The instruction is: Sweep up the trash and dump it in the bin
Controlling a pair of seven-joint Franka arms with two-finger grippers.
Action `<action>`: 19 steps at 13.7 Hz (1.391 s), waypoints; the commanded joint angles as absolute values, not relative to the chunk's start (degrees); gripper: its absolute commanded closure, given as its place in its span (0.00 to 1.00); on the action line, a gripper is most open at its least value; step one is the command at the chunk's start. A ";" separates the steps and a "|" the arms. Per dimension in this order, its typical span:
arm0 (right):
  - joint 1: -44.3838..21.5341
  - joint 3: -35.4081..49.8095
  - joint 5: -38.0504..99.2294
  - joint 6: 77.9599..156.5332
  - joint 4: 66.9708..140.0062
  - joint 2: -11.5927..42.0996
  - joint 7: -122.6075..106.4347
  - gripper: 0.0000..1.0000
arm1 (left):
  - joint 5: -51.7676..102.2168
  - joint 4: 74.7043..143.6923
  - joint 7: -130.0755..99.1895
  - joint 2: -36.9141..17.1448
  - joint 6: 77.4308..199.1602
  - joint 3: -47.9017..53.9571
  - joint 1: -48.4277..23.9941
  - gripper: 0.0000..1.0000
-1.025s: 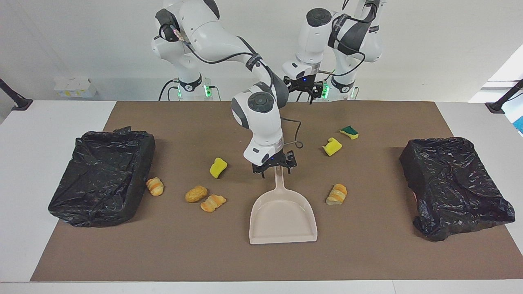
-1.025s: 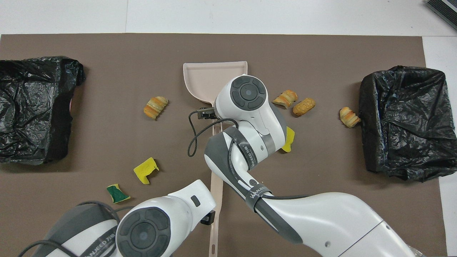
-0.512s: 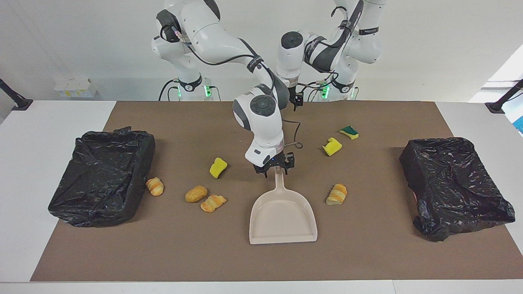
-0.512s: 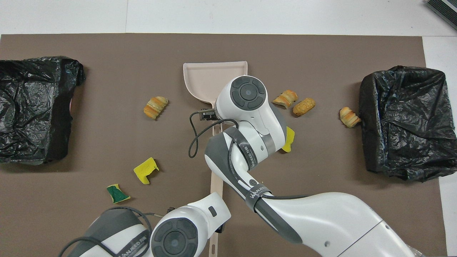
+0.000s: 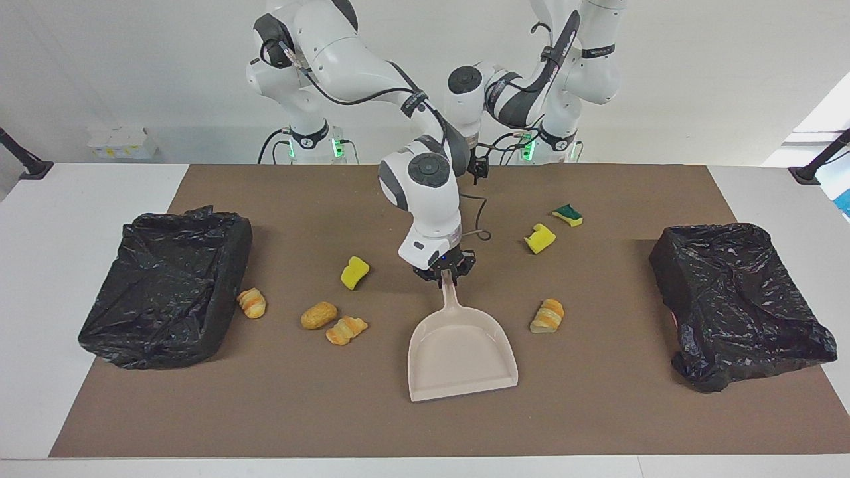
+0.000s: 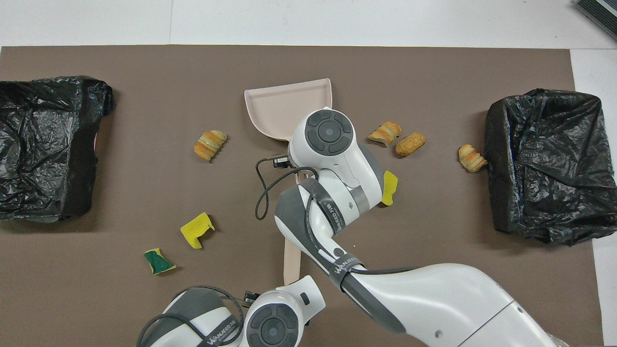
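Note:
My right gripper is shut on the handle of the beige dustpan, which lies mid-table with its mouth facing away from the robots. Trash lies scattered on the brown mat. Toward the right arm's end are a yellow sponge chunk and three pastries. Toward the left arm's end are a pastry, a yellow chunk and a green-sided chunk. My left gripper hangs open over the mat's edge nearest the robots. A beige handle lies there, mostly hidden by both arms.
Two bins lined with black bags stand at the ends of the mat, one at the right arm's end and one at the left arm's end. One pastry rests against the first bin. A cable loops beside the right wrist.
My right gripper has closed on the dustpan handle, and the pan has turned slightly. The left arm has swung in toward the table's middle, beside the right arm.

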State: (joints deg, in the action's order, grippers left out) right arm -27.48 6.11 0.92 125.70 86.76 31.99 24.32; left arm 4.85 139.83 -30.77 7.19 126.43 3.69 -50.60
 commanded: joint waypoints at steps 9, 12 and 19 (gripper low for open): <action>-14.07 6.15 1.41 103.38 90.43 18.73 -13.76 1.00 | 5.71 140.89 -26.91 8.17 127.79 2.64 -51.77 0.79; -12.05 6.06 0.97 100.12 92.54 16.79 -25.09 1.00 | 5.63 140.19 -26.10 7.91 125.52 2.46 -51.68 1.00; -13.27 6.06 -3.52 99.23 98.26 13.27 -43.74 1.00 | 4.92 137.55 -29.34 8.96 112.25 1.93 -46.50 1.00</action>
